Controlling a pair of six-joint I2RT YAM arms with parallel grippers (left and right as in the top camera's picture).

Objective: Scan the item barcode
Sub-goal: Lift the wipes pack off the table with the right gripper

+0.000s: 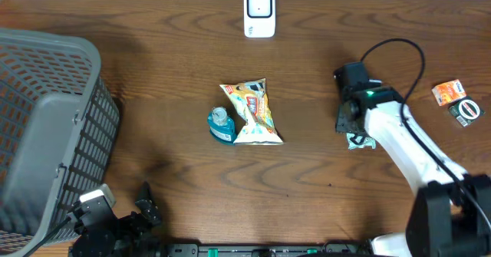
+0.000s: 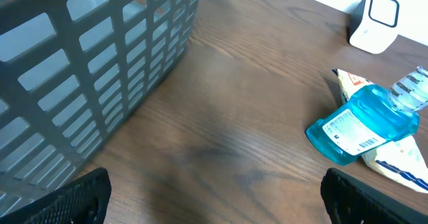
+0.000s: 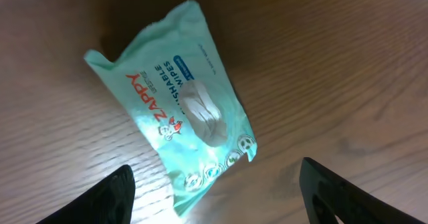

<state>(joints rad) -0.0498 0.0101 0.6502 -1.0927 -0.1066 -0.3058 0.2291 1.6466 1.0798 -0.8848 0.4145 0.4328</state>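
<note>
Two grippers in view, nothing held by either. Right gripper (image 3: 215,167) poised straight above the wipes pack (image 3: 180,117), fingers part open; no contact visible. Pack lying flat on the table (image 3: 348,63), printed face up, skewed across the line between the fingers; right of centre in the overhead view and well apart from the scanner (image 1: 259,11) at the far edge.

No barcode to be seen on the upturned face, so probably on the underside. Likely a matter of lifting the pack and turning that side toward the scanner window. Part-open stance suited to closing on the pack, though the skew risks pinching a corner rather than the body.

Left gripper (image 2: 214,197) parked well above the table at the near edge beside the grey basket (image 2: 100,63), fully open and empty, seemingly kept out of the working area.

Mid-table: snack bag (image 1: 253,113) with a blue bottle (image 2: 364,124) resting against it, barcode label up, untouched. Far right: an orange packet (image 1: 449,93) and a small dark-and-white item (image 1: 468,111), too small to identify.
</note>
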